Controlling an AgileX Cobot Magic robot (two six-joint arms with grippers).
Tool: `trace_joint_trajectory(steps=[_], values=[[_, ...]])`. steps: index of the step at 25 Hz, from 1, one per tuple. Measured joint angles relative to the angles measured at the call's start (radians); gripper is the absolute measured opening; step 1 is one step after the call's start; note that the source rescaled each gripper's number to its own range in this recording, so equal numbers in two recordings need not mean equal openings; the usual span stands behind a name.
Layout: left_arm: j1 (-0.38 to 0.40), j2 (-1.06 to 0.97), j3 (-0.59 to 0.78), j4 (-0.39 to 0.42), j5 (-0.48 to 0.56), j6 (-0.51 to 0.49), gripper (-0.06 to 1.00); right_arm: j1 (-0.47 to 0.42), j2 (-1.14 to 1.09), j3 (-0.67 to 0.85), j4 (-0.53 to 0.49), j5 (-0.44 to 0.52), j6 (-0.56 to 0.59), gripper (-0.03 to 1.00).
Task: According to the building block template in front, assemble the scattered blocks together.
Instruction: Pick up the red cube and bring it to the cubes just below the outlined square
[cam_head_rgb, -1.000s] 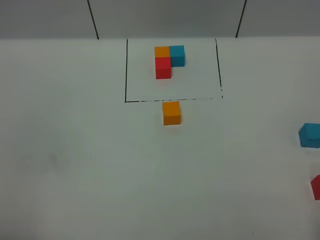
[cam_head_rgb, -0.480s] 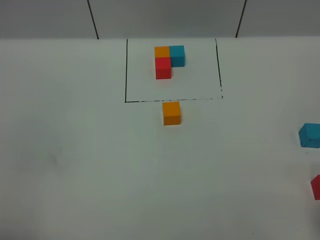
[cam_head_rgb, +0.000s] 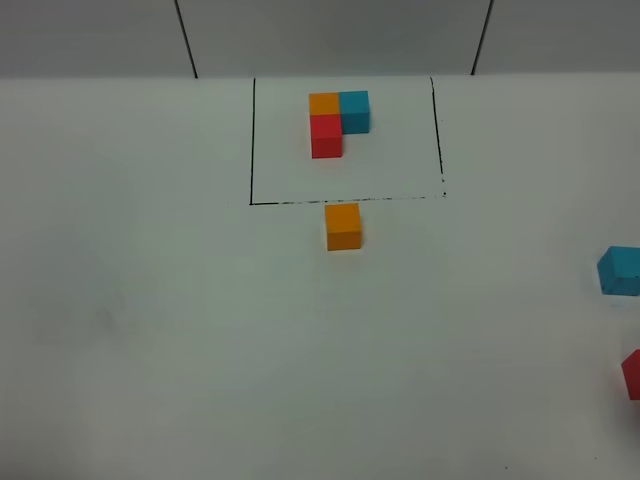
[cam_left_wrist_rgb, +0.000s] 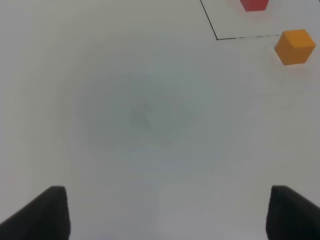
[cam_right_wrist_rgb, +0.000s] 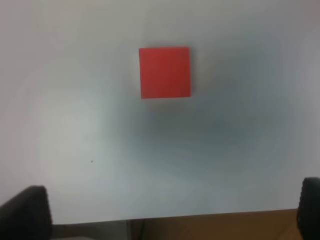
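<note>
Three loose blocks, none joined yet: you should count the assembly as barely begun.

1. Template (cam_head_rgb: 338, 120): upper centre of the high view, inside the black outline (cam_head_rgb: 252, 140). Orange sits at the corner, blue to its right, red below it. This is your reference and is not to be moved.
2. Orange block (cam_head_rgb: 343, 227): centre of the high view, just below the outline's lower line and straight under the template. It looks to me like the corner piece of your copy, already in place, though that is a judgement only.
3. Blue block (cam_head_rgb: 620, 271): right edge of the high view at mid-height, partly cut off by the frame. It is well apart from the orange one and not yet brought in.
4. Red block (cam_head_rgb: 632, 374): right edge, below the blue one, also cut off. The right wrist view shows it flat on the table (cam_head_rgb: 150, 350), touched by nothing.
5. Left gripper (cam_left_wrist_rgb: 170, 215): absent from the high view. Its own view shows the fingers spread wide over bare table with nothing between them, and the orange block lies well ahead.
6. Right gripper (cam_right_wrist_rgb: 167, 210): fingers spread wide and empty. The red block lies near, beyond the tips, not between them.

Outstanding, as I judge it: you have two blocks to fetch. Blue goes against the orange block's right side, red against its lower side, each touching.
</note>
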Motion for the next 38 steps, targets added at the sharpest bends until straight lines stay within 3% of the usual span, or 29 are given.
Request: trace_joint_trajectory(steps=[8, 16, 24, 38], values=[[0.000, 0.000, 0.000, 0.000, 0.000, 0.000, 0.83, -0.027, 0.202, -0.001, -0.007, -0.112, -0.015, 1.00], [0.000, 0.000, 0.000, 0.000, 0.000, 0.000, 0.83, -0.150, 0.368, -0.001, 0.114, -0.196, -0.111, 0.96], [0.000, 0.000, 0.000, 0.000, 0.000, 0.000, 0.83, -0.150, 0.435, -0.001, 0.113, -0.226, -0.189, 0.78], [0.000, 0.000, 0.000, 0.000, 0.001, 0.000, 0.83, -0.150, 0.516, -0.001, 0.113, -0.273, -0.237, 0.76]])
